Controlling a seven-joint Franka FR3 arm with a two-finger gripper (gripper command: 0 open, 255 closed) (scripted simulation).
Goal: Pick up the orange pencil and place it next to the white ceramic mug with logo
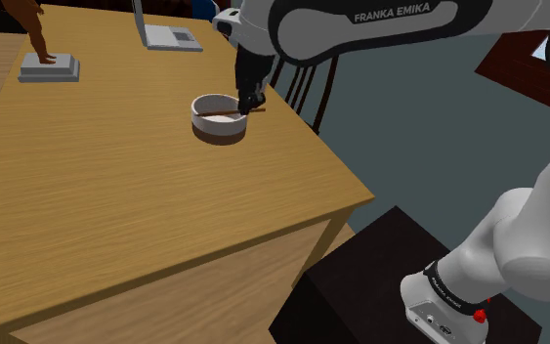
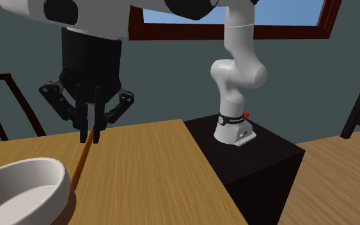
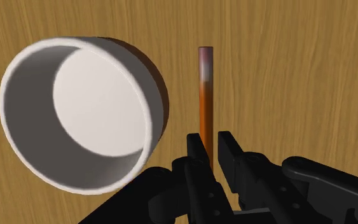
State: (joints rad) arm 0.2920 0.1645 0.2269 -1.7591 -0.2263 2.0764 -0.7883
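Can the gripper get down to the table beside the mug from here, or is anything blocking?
Probably yes. The gripper, shut on the pencil, hangs right beside the mug, and I see nothing between it and the table there to block a straight descent.

White arm [image 2: 237, 70], dark joints, black claw [image 2: 90, 135]

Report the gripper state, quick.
Gripper: shut on the orange pencil, right beside the white mug.
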